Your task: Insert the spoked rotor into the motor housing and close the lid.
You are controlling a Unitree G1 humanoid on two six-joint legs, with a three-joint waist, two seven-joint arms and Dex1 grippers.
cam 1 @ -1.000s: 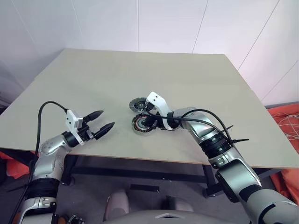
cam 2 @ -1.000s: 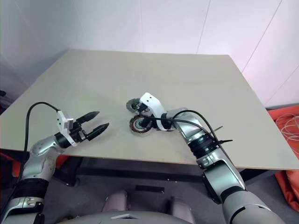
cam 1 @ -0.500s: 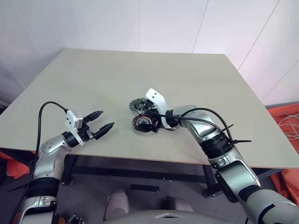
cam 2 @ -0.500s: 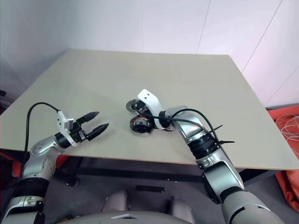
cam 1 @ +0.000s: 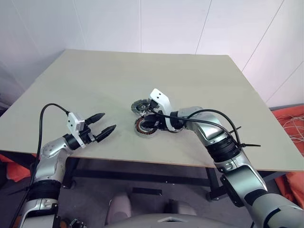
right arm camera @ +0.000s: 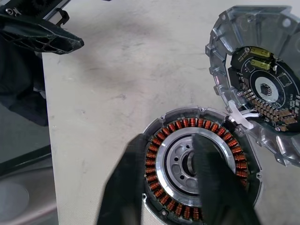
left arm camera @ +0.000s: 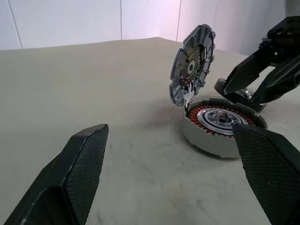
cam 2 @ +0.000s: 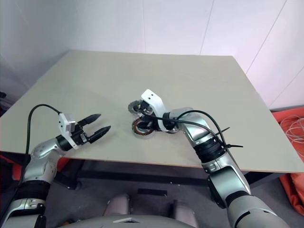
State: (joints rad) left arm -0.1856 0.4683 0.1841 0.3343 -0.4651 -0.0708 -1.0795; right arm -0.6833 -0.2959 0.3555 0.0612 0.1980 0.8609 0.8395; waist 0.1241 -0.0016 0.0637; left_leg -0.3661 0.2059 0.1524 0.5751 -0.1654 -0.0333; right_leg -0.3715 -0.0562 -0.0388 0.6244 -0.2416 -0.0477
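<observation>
The motor housing [cam 1: 142, 128] lies on the table, its copper windings [right arm camera: 183, 129] ringing a silver centre. The ribbed grey lid [left arm camera: 192, 65] stands tilted up, open, hinged at the housing's far edge. My right gripper [right arm camera: 171, 138] hovers just over the housing, angled down, with a narrow gap between its fingers and nothing in them. A dark-rimmed round part, apparently the spoked rotor [left arm camera: 234, 95], lies just behind the housing, mostly hidden under that gripper. My left gripper [cam 1: 105, 122] hangs wide open and level, well left of the housing.
The table [cam 1: 190, 76] has its front edge just below both grippers. Black cables run along both arms. Orange material [cam 1: 289, 128] lies on the floor to the right of the table.
My right gripper has lifted slightly above the housing. The left arm, housing and lid have not moved.
</observation>
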